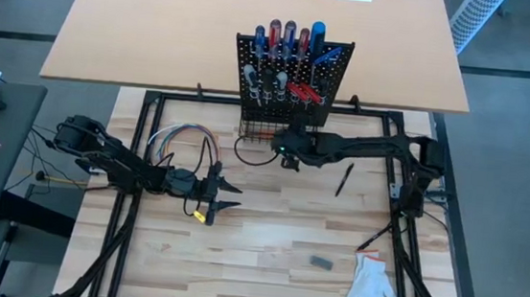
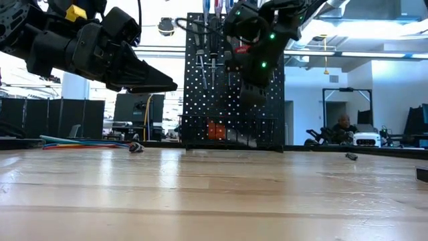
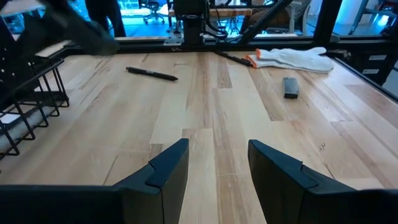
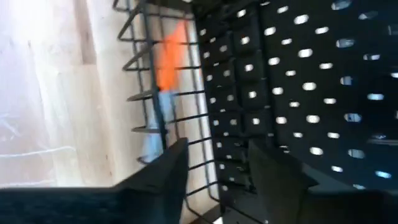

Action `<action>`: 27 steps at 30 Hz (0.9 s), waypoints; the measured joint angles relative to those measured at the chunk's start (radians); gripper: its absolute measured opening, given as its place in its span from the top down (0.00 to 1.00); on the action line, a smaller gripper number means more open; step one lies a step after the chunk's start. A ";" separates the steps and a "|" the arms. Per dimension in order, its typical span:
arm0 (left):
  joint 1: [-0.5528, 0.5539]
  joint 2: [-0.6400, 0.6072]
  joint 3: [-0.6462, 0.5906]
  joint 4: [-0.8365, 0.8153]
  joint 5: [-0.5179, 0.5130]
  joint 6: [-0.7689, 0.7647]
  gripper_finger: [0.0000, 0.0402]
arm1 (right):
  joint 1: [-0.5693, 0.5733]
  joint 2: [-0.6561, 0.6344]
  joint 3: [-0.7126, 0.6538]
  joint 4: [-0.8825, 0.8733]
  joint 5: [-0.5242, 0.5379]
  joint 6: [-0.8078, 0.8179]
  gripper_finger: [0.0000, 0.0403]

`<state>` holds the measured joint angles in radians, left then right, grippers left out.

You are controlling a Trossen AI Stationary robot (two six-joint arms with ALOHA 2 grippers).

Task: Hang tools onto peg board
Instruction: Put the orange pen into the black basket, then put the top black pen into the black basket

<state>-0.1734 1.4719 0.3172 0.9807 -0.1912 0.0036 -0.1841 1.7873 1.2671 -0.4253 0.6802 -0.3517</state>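
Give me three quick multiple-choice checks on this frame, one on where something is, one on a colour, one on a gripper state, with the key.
1. Where is the right arm's gripper?
A. over the white fabric glove
B. close against the upright black perforated metal peg board, above its black wire basket
C. beside the loop of coloured wires

2. What colour is the item lying in the wire basket in the right wrist view?
A. orange
B. green
C. purple

3. How do the left arm's gripper fingers stand?
A. shut on a screwdriver
B. shut on nothing
C. open, holding nothing

Key: 1 B, the right wrist view shows board holes and basket wires just ahead. 2 A, an orange piece lies behind the wires. 3 C, bare wooden tabletop shows between the fingers.
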 joint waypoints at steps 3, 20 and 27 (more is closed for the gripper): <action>0.000 0.000 0.000 0.000 0.000 -0.001 0.60 | 0.016 -0.044 0.000 -0.048 0.001 0.058 0.46; -0.024 0.000 0.000 -0.020 0.000 0.000 0.60 | 0.191 -0.285 -0.321 -0.573 -0.336 0.204 0.50; -0.023 0.000 0.022 -0.024 0.000 0.030 0.60 | 0.187 -0.208 -0.481 -0.524 -0.247 -0.021 0.52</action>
<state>-0.1963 1.4719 0.3391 0.9572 -0.1910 0.0337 0.0030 1.5797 0.7861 -0.9492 0.4331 -0.3724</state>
